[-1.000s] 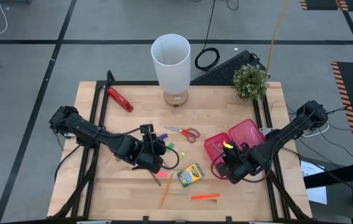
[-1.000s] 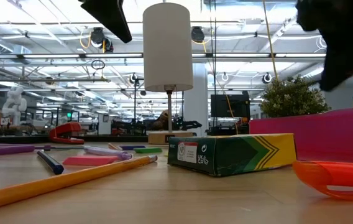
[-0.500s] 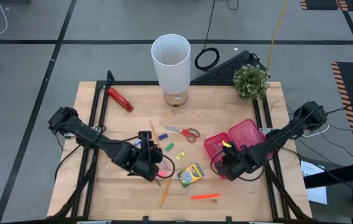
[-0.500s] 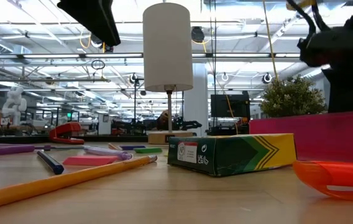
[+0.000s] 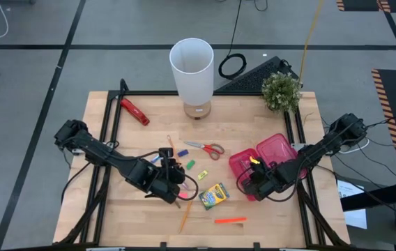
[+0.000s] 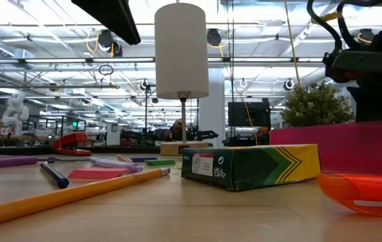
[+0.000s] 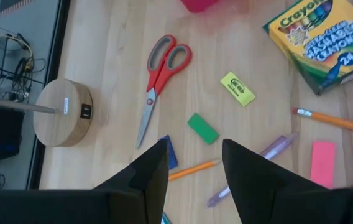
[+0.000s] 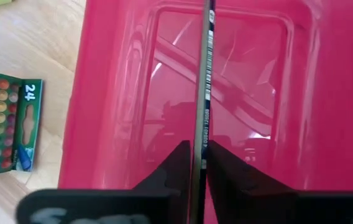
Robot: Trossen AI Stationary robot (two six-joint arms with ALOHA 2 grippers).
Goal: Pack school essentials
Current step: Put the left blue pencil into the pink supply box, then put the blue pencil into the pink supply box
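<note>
1. Your right pincer (image 8: 199, 163) pinches a thin pencil (image 8: 206, 81) over the pink case (image 8: 301, 93), at the worktop's (image 5: 254, 216) four o'clock: the drop-in step.
2. Next, it likely needs to lower and release; how high it hangs is hard to judge.
3. Your left pincer (image 7: 194, 163), fingers spread and holding nothing, hovers above the green eraser (image 7: 202, 128) and red-handled scissors (image 7: 160, 81) near centre.

Pencil (image 8: 205, 74) cut by frame top; crayon box (image 7: 321, 38) clipped at edge; lamp (image 6: 181, 50) top cropped.
</note>
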